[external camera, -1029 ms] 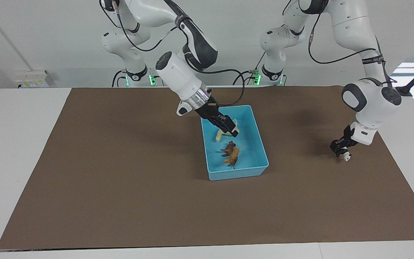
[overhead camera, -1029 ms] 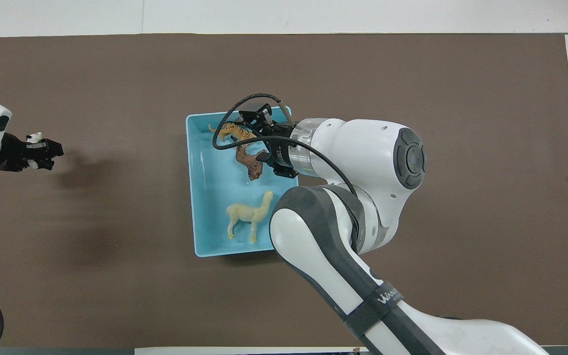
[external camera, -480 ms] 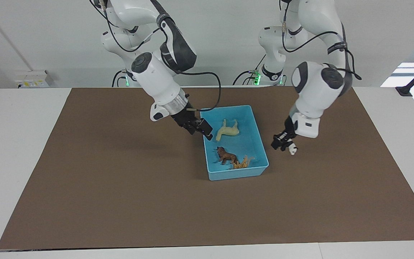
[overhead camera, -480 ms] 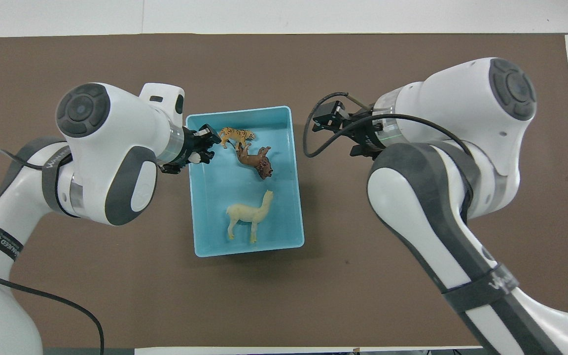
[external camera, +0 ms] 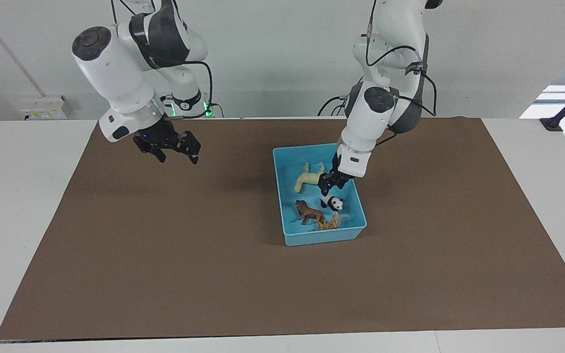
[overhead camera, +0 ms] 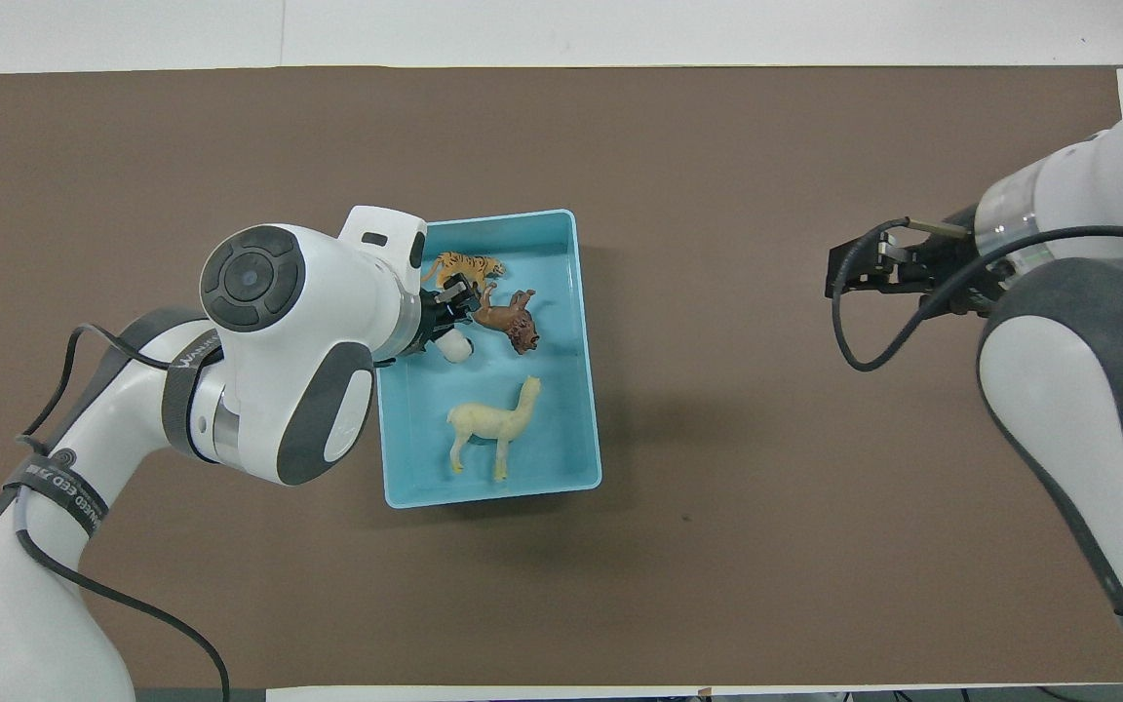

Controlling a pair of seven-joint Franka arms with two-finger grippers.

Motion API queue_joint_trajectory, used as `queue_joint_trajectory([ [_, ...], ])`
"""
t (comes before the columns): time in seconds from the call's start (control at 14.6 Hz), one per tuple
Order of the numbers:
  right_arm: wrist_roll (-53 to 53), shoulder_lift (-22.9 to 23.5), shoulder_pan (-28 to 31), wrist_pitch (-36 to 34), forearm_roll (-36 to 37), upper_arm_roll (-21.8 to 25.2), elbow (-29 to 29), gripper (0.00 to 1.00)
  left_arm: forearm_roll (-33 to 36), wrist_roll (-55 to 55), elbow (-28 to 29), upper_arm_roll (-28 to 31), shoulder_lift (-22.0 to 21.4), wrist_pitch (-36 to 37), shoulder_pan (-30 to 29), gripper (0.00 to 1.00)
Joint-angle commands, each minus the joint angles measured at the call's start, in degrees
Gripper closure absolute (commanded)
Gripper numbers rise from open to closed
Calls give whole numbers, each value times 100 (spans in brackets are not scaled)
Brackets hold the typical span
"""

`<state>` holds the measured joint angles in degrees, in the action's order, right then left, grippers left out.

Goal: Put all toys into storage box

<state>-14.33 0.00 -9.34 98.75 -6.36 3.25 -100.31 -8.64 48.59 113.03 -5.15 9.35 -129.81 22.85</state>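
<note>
Left gripper (external camera: 333,182) sits low inside the storage box (external camera: 356,230), right over the panda (external camera: 332,202). The panda looks set down on the box floor just below the fingertips, a small gap showing between them in the facing view, so I read it as released, not held. Fingers are parted, but they are seen end-on and I can't tell whether they are still moving. From overhead the left wrist covers most of the panda; only a white bit shows beside the lion.

All four toys are inside the box:
- llama (external camera: 309,177) at the end nearest the robots, lying on its side
- lion (external camera: 309,212) mid-box toward the farther end, lying on its side
- tiger (external camera: 330,223) against the wall farthest from the robots, touching or nearly touching the lion
- panda between llama and tiger, next to the lion, toward the left arm's side of the box

Placement makes sense: the panda went into the one bare patch of floor, so it doesn't land on another toy.

Right gripper (external camera: 167,145) is raised over bare brown mat (external camera: 165,274) on the counter (external camera: 27,206), well apart from the box toward the right arm's end, fingers spread wide, holding nothing. It waits there clear of the left arm's path.

Judgement: task looks essentially done; the left arm only needs to lift straight up without nudging the panda or the llama.
</note>
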Motion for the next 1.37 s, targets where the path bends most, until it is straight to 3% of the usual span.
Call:
queue_joint_trajectory([
  [0.0, 482, -342, 308, -338, 503, -79, -59, 0, 2, -50, -52, 146, -301, 428, 9, 0],
  [0.21, 1307, -448, 818, -400, 627, -62, -7, 0, 160, -383, -360, 278, -600, 973, -394, 0],
  [0.55, 1793, -255, 1153, -1358, 873, -79, 1144, 0, 564, -2753, -1282, 287, -916, 3230, -1677, 0],
  [0.82, 1732, -343, 1197, -1271, 873, -79, 786, 0, 785, -4268, -1362, 138, -1006, 3673, -2503, 0],
  [0.96, 1723, -247, 1197, -1113, 847, -79, 776, 0, 829, -4392, -1956, -73, -577, 4005, -2811, 0],
  [1.3, 1732, -237, 1206, -1217, 768, -88, 741, 0, 794, -5096, -2039, -74, -513, 3893, -2787, 0],
])
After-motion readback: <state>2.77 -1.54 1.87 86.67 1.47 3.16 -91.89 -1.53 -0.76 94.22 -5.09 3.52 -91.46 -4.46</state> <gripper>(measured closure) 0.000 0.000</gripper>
